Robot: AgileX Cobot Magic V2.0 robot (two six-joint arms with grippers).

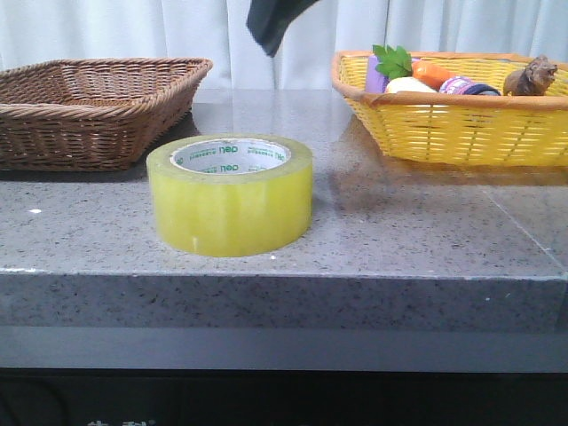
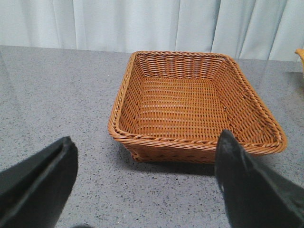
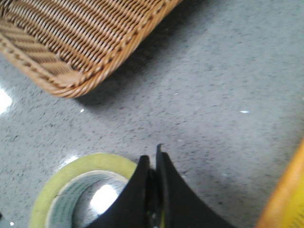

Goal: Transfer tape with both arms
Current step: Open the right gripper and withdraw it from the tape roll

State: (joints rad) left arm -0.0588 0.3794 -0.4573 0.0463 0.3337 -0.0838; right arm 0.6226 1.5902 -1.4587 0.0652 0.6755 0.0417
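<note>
Translucent yellow tape (image 1: 230,200), white core lettered in green. Brown woven basket (image 1: 89,111) at the counter's left edge, yellow basket (image 1: 453,120) with an orange rim at the right. Speckled grey counter (image 1: 399,231), black gripper fingers (image 2: 38,185).

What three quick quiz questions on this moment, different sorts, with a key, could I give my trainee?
1. True or false: the tape lies inside the brown basket.
2. Which gripper has its fingers spread wide? A) left B) right
3. Fill in: in the front view the tape rests on the grey ____ between the two baskets.

Key:
1. False; it sits on the table, outside both the brown basket and the yellow basket.
2. A; the left gripper is open facing the brown basket, while the right gripper is shut above the tape.
3. table
</note>
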